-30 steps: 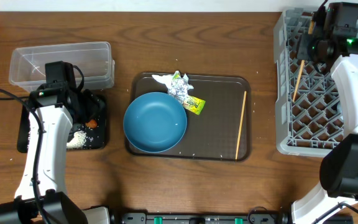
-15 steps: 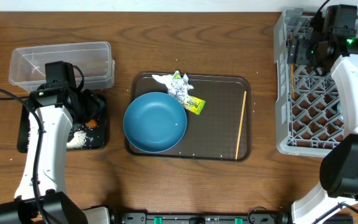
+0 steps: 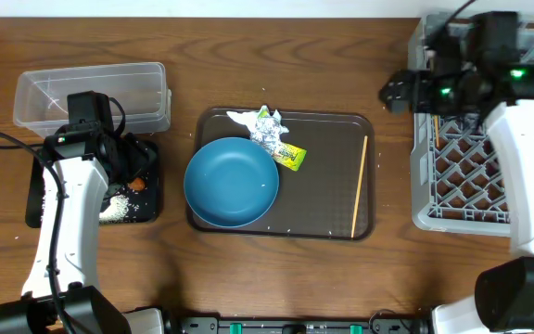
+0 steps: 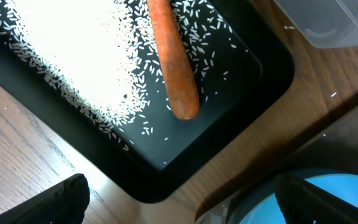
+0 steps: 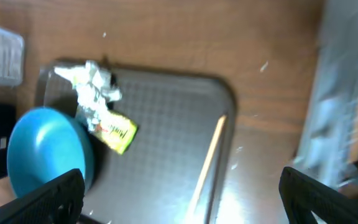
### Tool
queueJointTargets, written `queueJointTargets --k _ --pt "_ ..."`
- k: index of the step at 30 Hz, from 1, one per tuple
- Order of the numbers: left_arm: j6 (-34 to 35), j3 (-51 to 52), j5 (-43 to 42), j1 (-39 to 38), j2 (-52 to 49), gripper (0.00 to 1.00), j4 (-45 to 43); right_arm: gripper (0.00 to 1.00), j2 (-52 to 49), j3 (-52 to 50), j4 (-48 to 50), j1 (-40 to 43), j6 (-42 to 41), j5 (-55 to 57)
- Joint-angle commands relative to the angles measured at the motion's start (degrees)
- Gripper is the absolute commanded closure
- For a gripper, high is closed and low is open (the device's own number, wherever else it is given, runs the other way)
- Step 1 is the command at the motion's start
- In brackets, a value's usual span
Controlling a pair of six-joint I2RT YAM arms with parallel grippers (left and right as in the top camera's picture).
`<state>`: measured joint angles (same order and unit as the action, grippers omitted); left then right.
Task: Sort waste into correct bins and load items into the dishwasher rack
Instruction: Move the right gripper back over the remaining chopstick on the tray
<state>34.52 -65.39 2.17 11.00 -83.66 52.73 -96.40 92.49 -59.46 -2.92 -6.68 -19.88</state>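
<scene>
Right claw [image 3: 394, 93] swung off blurred rack [image 5: 340, 93], spread; left claw [image 4: 188, 202] spread, tips cropped.

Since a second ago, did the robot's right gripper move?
Yes. The right gripper has swung left, off the grey rack and out toward the brown tray.

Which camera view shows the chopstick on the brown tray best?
Overhead: the chopstick lies whole and sharp on the brown tray. Right wrist shows it blurred; left wrist misses it.
</scene>
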Motion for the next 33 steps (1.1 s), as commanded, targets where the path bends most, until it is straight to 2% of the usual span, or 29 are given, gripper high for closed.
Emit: queueJointTargets --k 1,8,14,22,33 --pt "0.5 -0.5 1.3 0.2 0.8 0.02 0.4 0.01 -0.5 -5.2 0.7 -5.0 -8.6 5.5" --pt "0.5 -0.5 1.3 0.2 0.8 0.02 0.4 0.01 -0.5 -16.0 9.2 -14.3 -12.2 5.9" --pt "0.5 -0.5 1.3 0.2 0.8 0.02 0.4 0.01 -0.5 -19.2 14.4 -19.5 -12.9 6.0" --pt "0.5 -0.5 1.3 0.2 0.8 0.02 0.4 0.01 -0.5 -19.2 18.9 -22.2 -13.0 5.9" --pt "0.5 -0.5 1.3 0.2 0.8 0.02 0.4 0.01 -0.5 -19.2 17.7 -22.3 -13.0 3.6"
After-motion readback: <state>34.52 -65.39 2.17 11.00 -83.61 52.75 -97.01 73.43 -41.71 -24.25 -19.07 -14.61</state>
